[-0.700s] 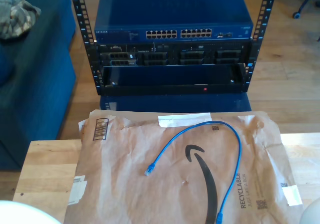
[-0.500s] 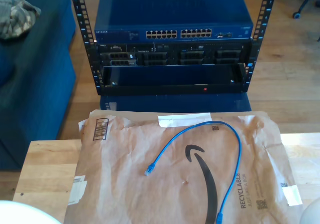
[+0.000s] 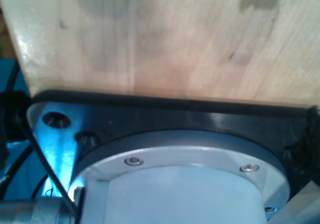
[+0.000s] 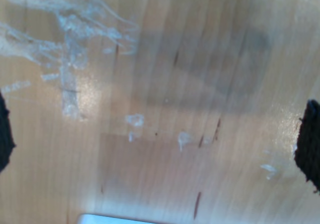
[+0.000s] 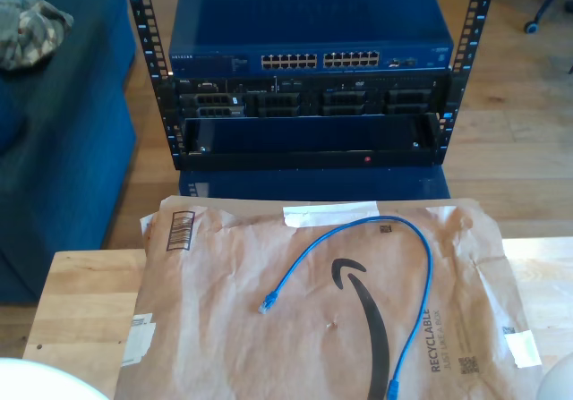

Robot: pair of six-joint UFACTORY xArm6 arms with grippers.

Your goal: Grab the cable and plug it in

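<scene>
Cable (image 5: 421, 279), thin and bright blue, lay loose on a brown paper mailer (image 5: 233, 328) spread over the wooden table (image 5: 81, 302). One plug (image 5: 393, 388) sat at the near edge of the exterior view, toward that view's right; from there the cable ran away up the mailer, arched over near a strip of white tape (image 5: 329, 213), and came back down to the other plug (image 5: 265, 307) near the mailer's middle. Nothing touched it. White rounded shapes showed at the near corners of the exterior view, too cropped to identify. The first wrist view looked onto pale wood beyond a grey flange and black plate (image 3: 165, 119), and my first gripper was spread open. The second wrist view showed scuffed, scratched wood with dark shapes at both edges; my second gripper was open too. Beyond the table stood a rack (image 5: 313, 140) holding a blue network switch (image 5: 309, 60) with its row of ports facing the table, darker units beneath it, and a blue sofa (image 5: 63, 149) at the exterior view's left.
</scene>
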